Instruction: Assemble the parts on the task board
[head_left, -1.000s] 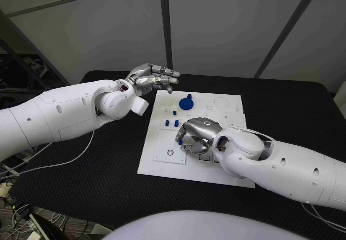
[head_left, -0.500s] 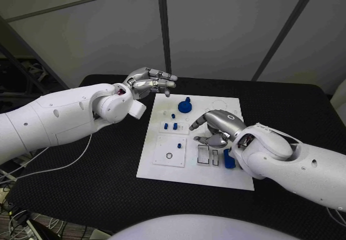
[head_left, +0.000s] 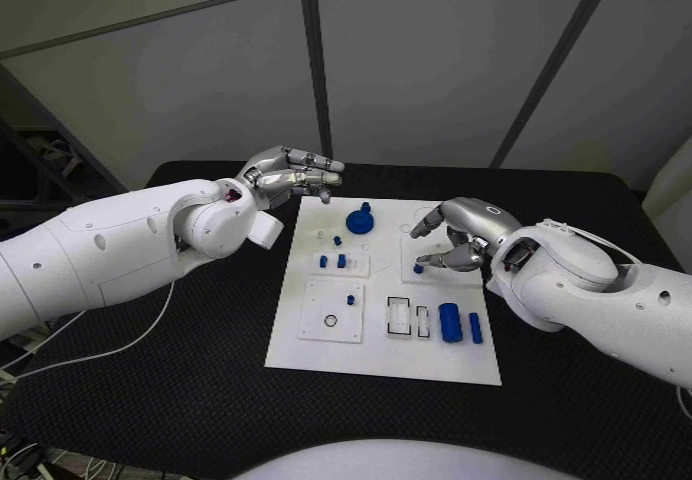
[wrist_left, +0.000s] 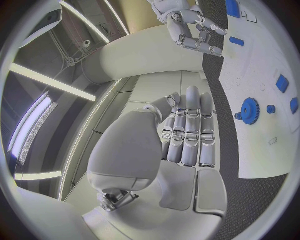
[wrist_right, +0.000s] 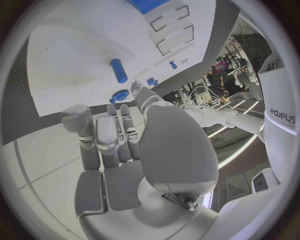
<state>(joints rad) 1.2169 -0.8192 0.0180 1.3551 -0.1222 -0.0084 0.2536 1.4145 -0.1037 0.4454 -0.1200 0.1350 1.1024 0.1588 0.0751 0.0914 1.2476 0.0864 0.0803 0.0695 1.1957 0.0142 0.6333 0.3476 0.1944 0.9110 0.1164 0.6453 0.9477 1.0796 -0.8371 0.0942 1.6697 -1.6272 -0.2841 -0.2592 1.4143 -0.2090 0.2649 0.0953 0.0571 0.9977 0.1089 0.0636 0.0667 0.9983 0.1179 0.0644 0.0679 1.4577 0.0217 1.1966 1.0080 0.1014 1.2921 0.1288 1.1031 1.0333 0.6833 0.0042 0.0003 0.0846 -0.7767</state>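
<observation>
The white task board (head_left: 378, 352) lies mid-table. My right hand (head_left: 456, 238) hovers over its right upper part, fingers apart and holding nothing. A small blue peg (head_left: 420, 268) lies on the board just off its fingertips; in the right wrist view the peg (wrist_right: 118, 70) lies apart from the hand (wrist_right: 125, 145). The blue gear (head_left: 361, 217) stands near the board's far edge. Two blue blocks (head_left: 450, 322) lie at the near right, and small blue pegs (head_left: 333, 262) sit left of centre. My left hand (head_left: 296, 170) hangs off the board's far left corner, fingers loosely bent, with nothing in it.
A black ring (head_left: 330, 321) and a blue pin (head_left: 351, 299) sit on the board's near left plate. Empty rectangular slots (head_left: 398, 314) lie beside the blocks. Black table (head_left: 173, 370) surrounds the board. In the left wrist view the gear (wrist_left: 250, 110) and my right hand (wrist_left: 194, 30) show.
My right hand has moved from the board's near middle to the far right, uncovering the slots and the blue blocks. The left hand has stayed in place.
</observation>
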